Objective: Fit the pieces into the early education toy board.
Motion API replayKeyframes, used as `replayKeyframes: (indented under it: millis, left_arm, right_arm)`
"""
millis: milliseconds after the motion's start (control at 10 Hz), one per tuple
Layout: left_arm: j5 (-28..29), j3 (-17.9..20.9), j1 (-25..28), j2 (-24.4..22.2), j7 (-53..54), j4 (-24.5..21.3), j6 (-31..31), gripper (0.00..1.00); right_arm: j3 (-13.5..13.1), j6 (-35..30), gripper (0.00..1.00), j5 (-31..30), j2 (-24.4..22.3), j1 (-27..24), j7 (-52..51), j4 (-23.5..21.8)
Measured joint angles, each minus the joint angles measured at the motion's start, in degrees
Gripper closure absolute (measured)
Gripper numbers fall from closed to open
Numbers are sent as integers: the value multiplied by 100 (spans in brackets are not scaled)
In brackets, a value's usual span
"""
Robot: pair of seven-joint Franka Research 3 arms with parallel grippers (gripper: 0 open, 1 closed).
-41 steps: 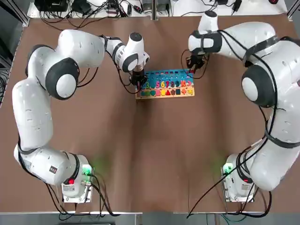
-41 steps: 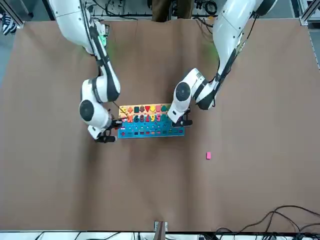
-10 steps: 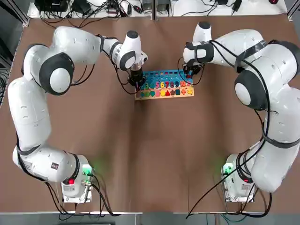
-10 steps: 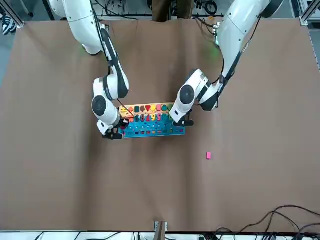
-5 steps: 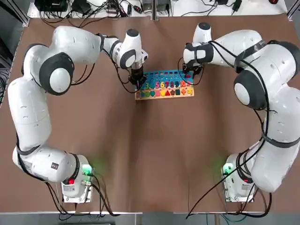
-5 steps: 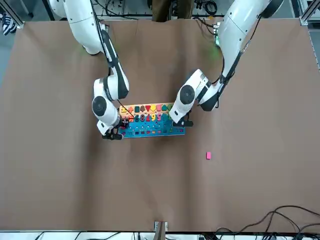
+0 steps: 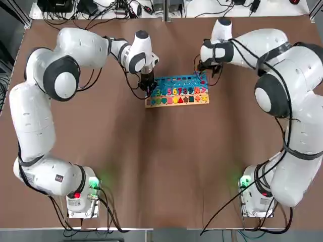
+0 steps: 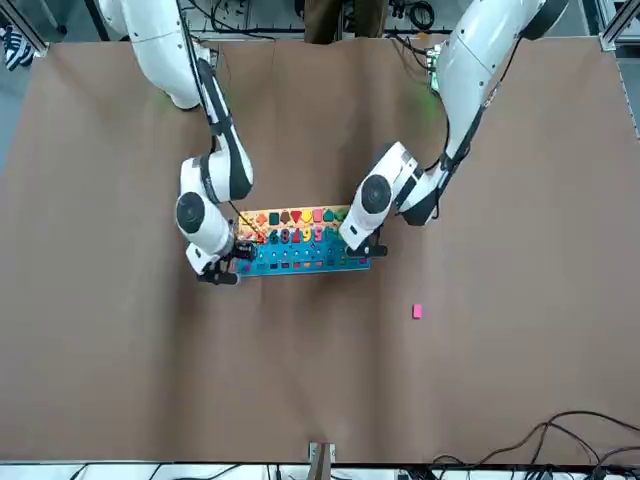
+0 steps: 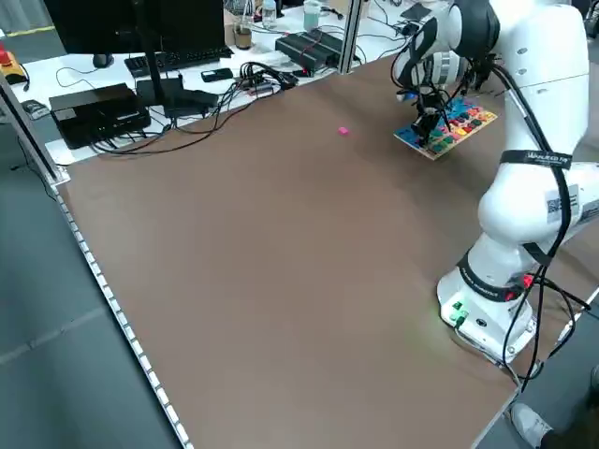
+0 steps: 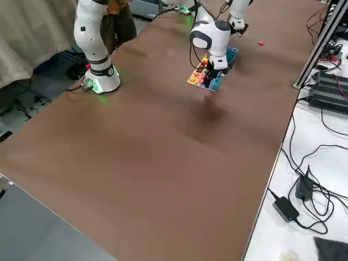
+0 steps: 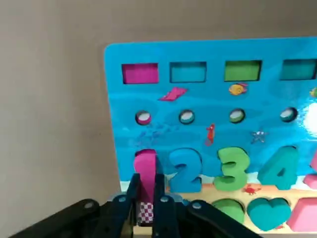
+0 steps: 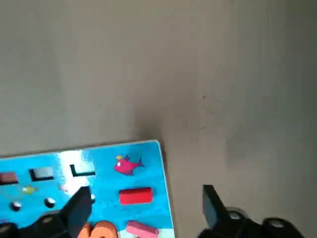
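Board (image 7: 176, 90) lies mid-table, blue strip away from the robot, tan strip toward it; everything below is placed against it. At the board's left end, seen from overhead: left gripper (image 11: 145, 199) is down on the pink numeral "1" (image 11: 145, 164), fingers pinched shut on that piece, which looks part-way into its slot but not yet let go. Little has changed here over the last second. At the board's right end: right gripper (image 12: 143, 210) has just opened from a closed grip to fully spread jaws and now hangs over the far right corner, holding nothing. A red bar (image 12: 135, 195) sits in its recess at that corner; judging by this, the piece has just been seated and released, so that slot is done. Well beyond the board's far edge, a loose pink piece (image 8: 417, 312) lies alone on the table (image 7: 161, 166); only the front and both side views catch it, and it likely needs fetching next. Wrist views alone show the slots and the grip; the overhead view has both hidden under the wrists.
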Motion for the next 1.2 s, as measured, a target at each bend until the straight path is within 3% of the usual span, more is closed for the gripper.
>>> replayKeyframes:
  millis: [600,800,1100,1200]
  left_arm:
    - [0,-20,-11,33,5,10,-31,86]
    - [0,-21,-11,50,6,33,-41,86]
    - [0,-17,-2,89,6,97,-69,86]
    - [0,-14,2,104,7,122,-74,86]
  right_arm:
    - [-1000,-2532,0,-85,-1229,-91,-15,987]
    - [-1572,-3727,0,-655,-1479,-148,-242,1733]
    - [-1686,-3939,0,-1581,-1775,-369,-816,2177]
    - [-1509,-3942,0,-1622,-1846,-746,-1042,2233]
